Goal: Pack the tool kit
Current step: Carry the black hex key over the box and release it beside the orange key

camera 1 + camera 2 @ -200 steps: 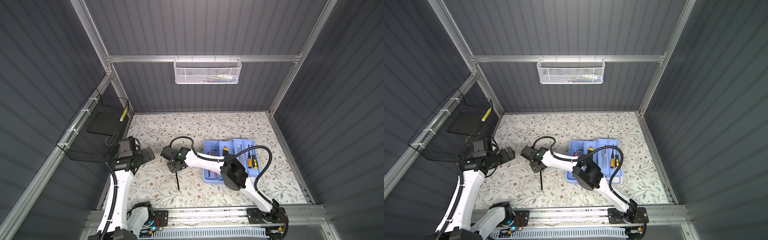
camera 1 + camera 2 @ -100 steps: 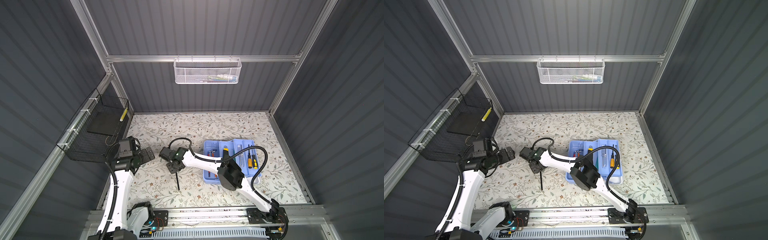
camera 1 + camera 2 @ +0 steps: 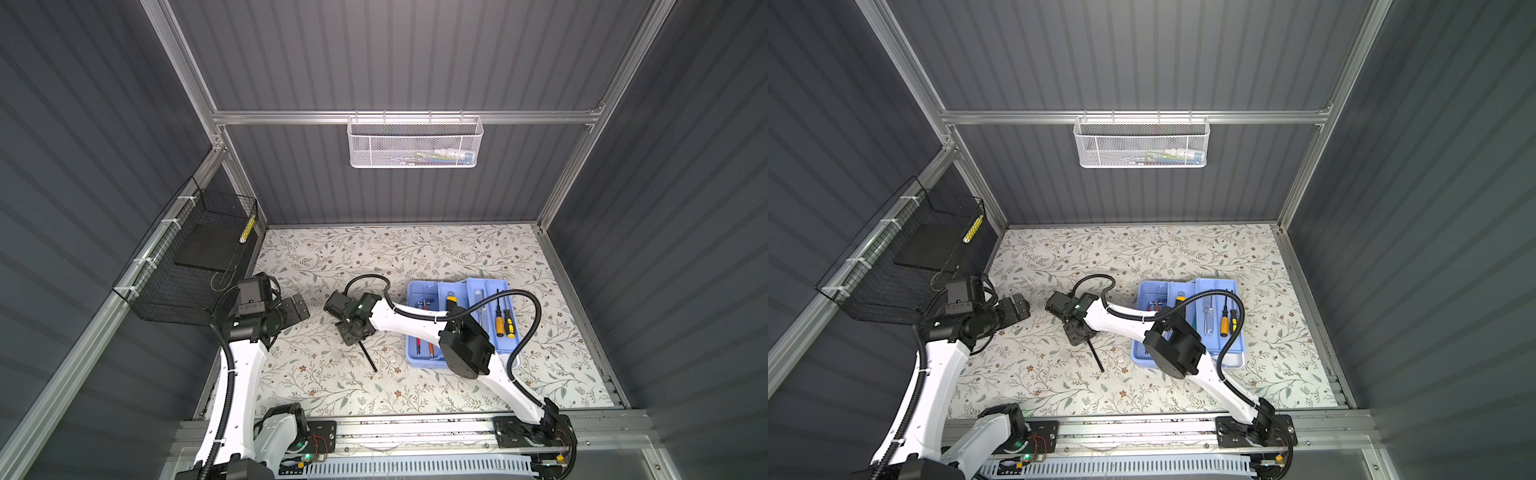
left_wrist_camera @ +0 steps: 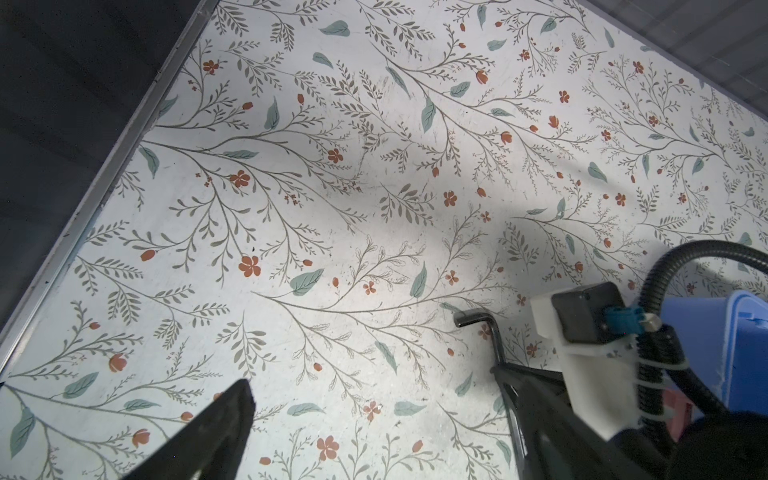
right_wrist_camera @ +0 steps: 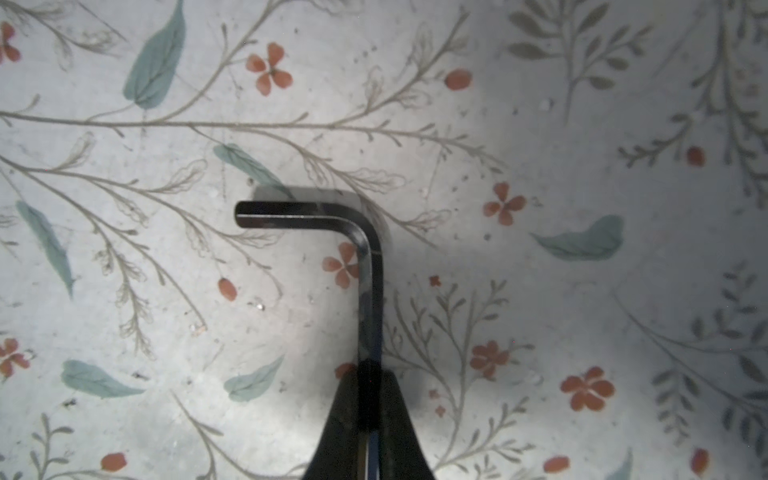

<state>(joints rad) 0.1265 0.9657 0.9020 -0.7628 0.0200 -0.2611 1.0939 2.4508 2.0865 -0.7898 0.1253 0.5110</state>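
The tool kit's light blue tray (image 3: 424, 291) (image 3: 1144, 361) lies on the right of the floral mat, with screwdrivers (image 3: 503, 322) and other small tools in its compartments. A black L-shaped hex key (image 5: 370, 291) (image 3: 369, 357) (image 3: 1096, 357) is left of the tray, low over or on the mat. My right gripper (image 5: 369, 374) (image 3: 353, 334) (image 3: 1077, 332) is shut on its long shaft. My left gripper (image 3: 297, 309) (image 3: 1017, 307) (image 4: 374, 386) hovers open and empty further left. The left wrist view shows the hex key's bent end (image 4: 478, 320).
A white mesh basket (image 3: 415, 143) hangs on the back wall. A black wire basket (image 3: 195, 257) is fixed to the left wall, close behind my left arm. The right arm's black cable (image 3: 528, 316) loops over the tray. A metal rail (image 3: 415, 428) runs along the front.
My right gripper has closed onto the hex key's shaft, after shifting slightly right over it. The left arm has not moved.
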